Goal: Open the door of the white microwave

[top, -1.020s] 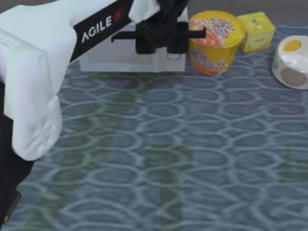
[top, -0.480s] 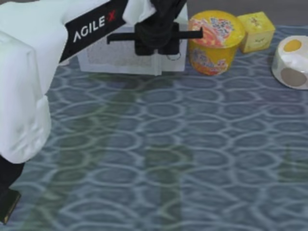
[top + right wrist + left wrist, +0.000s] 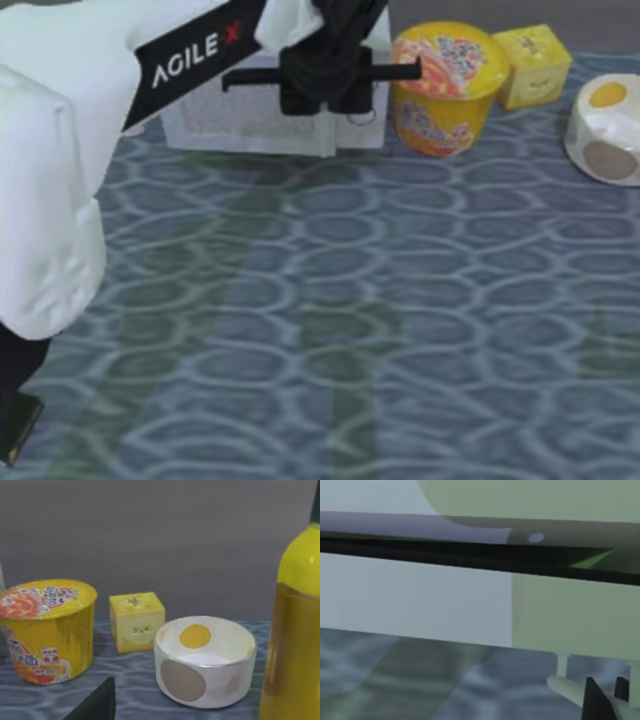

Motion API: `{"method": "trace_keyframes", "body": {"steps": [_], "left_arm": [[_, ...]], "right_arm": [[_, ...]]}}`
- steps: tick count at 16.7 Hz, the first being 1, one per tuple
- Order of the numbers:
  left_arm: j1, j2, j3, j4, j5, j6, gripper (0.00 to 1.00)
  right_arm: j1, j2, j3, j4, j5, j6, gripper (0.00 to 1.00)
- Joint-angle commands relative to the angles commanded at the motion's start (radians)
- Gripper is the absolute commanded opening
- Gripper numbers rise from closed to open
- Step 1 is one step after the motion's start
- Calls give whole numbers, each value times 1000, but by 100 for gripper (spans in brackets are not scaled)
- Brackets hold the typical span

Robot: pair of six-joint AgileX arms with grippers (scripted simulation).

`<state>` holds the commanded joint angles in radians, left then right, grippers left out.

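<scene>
The white microwave (image 3: 372, 122) stands at the back of the table, left of centre, largely under my left arm. Its door (image 3: 235, 120), white with a grey mesh window, stands ajar by a crack, its free edge a little forward of the knob panel. In the left wrist view a dark gap runs along the door (image 3: 420, 595). My left gripper (image 3: 322, 92) is at that free edge, shut on the door's pale bar handle (image 3: 564, 686), with a black fingertip (image 3: 594, 701) on either side. My right gripper (image 3: 95, 705) is parked off the top view, near the table's right.
A yellow noodle cup (image 3: 445, 85) stands right beside the microwave, then a yellow cube (image 3: 535, 62) and a white round container with a yellow spot (image 3: 605, 125). A tall yellow bottle (image 3: 295, 630) stands close to the right wrist camera. Patterned blue cloth covers the table.
Since a second ago my left arm has drawn back a little and the door's free edge has swung slightly out from the microwave. Nothing has moved in the last half second.
</scene>
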<state>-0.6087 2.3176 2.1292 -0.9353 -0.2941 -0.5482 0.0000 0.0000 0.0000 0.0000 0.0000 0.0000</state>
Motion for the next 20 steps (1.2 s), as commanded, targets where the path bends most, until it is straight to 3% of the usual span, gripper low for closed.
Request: {"method": "trace_keyframes", "body": {"steps": [14, 20], "left_arm": [[-7, 3, -4, 4, 7, -3, 0], [3, -76, -132, 72, 30, 65, 0]], "right_arm": [[0, 0, 0, 0, 0, 0, 100], [0, 0, 0, 0, 0, 0, 100]]}}
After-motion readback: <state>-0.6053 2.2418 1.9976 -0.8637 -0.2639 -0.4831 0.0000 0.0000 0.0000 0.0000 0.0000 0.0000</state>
